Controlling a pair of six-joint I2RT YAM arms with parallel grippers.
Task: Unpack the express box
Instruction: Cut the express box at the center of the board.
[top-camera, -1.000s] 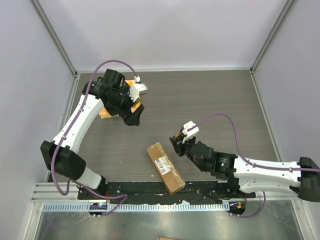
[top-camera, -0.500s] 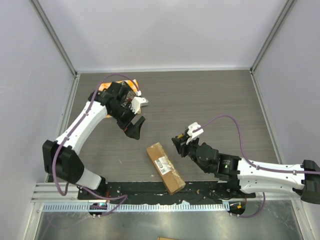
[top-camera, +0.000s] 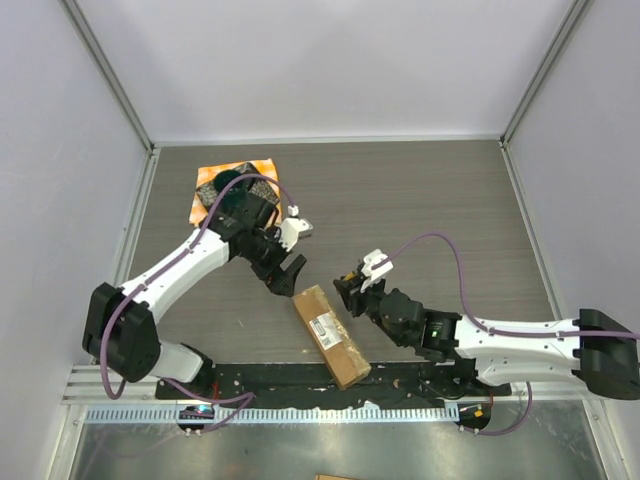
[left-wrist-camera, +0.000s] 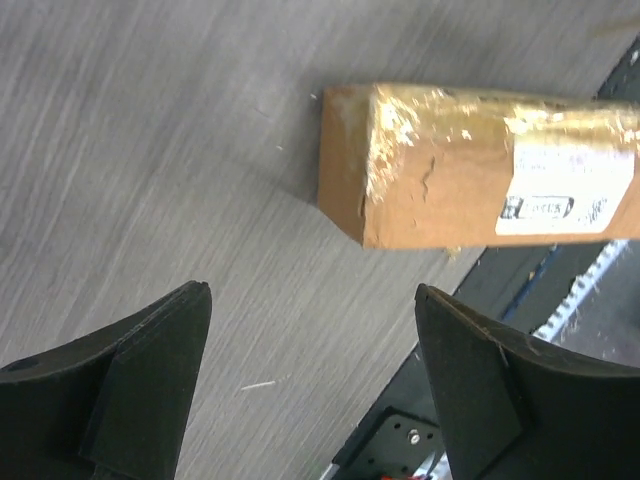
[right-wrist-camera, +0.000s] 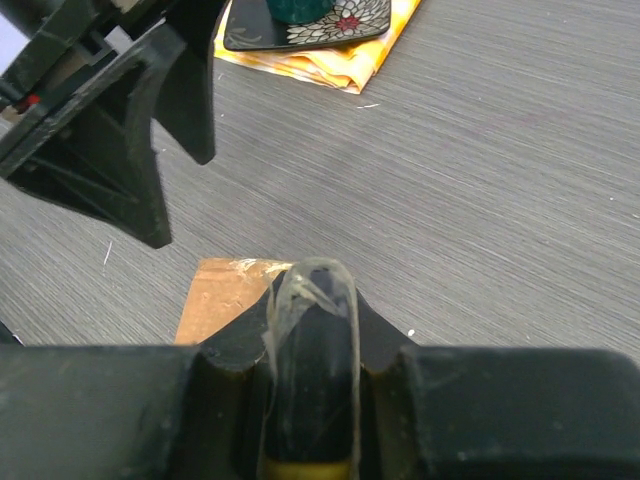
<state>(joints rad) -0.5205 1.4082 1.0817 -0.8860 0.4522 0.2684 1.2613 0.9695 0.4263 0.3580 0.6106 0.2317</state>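
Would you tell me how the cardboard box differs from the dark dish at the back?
The box is brown and oblong with a white label; the dish is dark with a pale flower pattern. The box lies bare on the table near the front edge; the dish sits on an orange cloth in the far left corner. Neither is held.

The left arm (top-camera: 180, 265) and right arm (top-camera: 520, 340) wear white shells between black joints, each trailing a purple cable (top-camera: 440, 235). The left gripper (left-wrist-camera: 312, 295) has black wedge fingers; the right gripper (right-wrist-camera: 310, 278) bears clear tape.
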